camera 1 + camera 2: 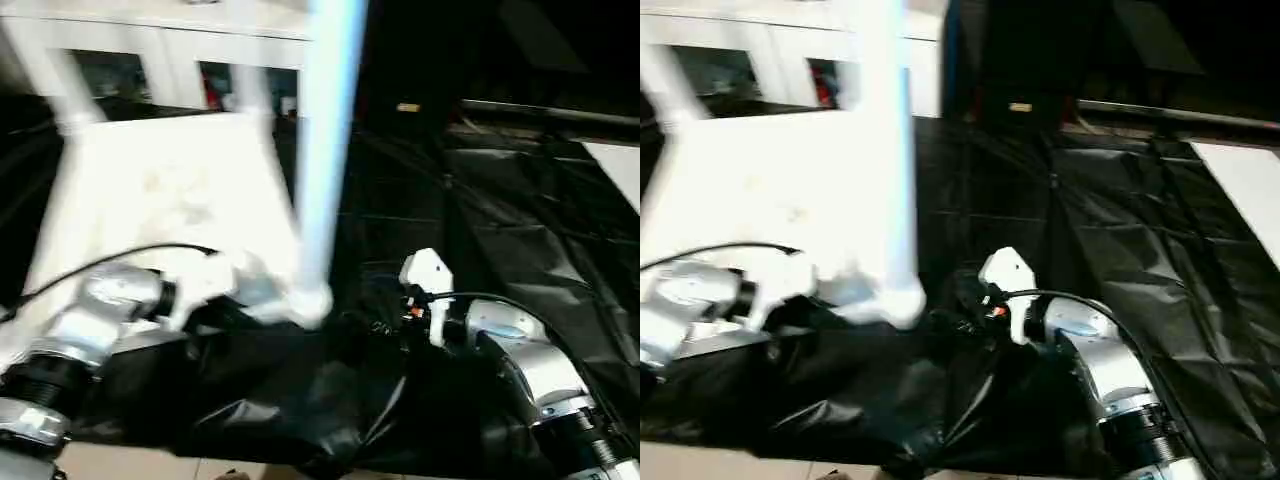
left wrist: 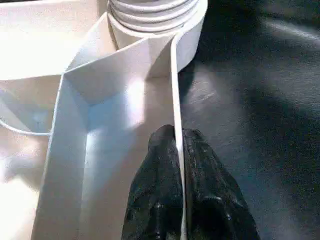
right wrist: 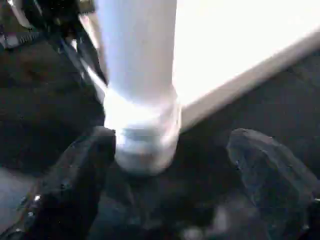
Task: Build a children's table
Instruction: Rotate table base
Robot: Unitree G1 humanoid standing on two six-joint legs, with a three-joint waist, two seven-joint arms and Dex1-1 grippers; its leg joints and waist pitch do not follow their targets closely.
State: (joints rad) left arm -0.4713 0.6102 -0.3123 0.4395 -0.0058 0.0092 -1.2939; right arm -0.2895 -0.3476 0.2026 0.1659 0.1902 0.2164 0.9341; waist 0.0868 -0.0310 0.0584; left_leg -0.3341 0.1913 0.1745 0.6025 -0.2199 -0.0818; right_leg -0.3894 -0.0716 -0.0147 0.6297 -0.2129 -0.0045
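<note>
Now | left gripper (image 2: 178, 150) pinching table top (image 2: 75, 150) rim (leg (image 1: 325, 150) upright) | right gripper (image 3: 170, 165) spread, empty

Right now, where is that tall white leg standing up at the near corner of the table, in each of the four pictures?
Left eye view: the leg rises at centre, its foot in the corner socket.
Right eye view: left of centre.
Left wrist view: its ridged base at the top edge, beyond the left gripper pinching the table rim.
Right wrist view: centre, between open fingers.
Shared landmark: the corner socket.
</note>
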